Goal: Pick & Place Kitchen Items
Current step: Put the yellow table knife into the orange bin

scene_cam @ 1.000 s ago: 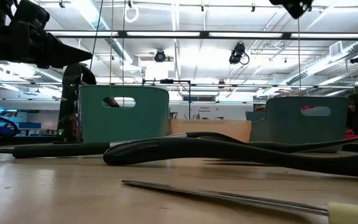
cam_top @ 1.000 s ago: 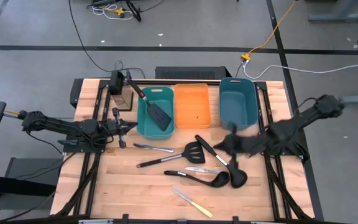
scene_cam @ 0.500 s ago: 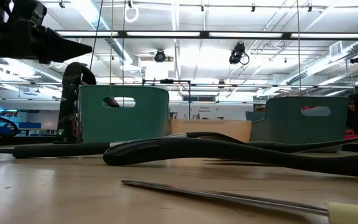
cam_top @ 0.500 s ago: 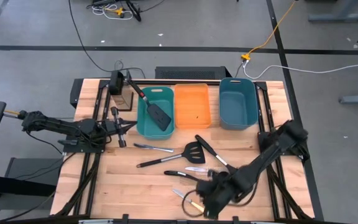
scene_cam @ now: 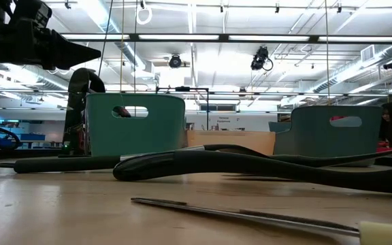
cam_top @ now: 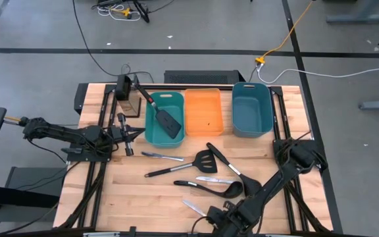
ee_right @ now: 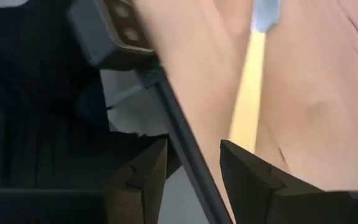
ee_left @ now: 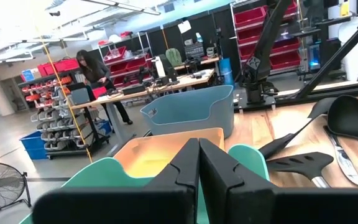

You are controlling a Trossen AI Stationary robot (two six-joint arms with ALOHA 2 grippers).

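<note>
While my right end effector hangs at the desk's near edge, fingers apart over the cream-handled knife, my left end effector waits pinched closed at the left. Utensils lie mid-desk before three bins; shelving fills the room.

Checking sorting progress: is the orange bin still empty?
Empty. From above, the orange bin shows only its bare floor, while the teal bin beside it holds a black spatula.

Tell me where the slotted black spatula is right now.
In the high view the slotted black spatula lies mid-table, in front of the orange bin, between a silver knife and a ladle.
</note>
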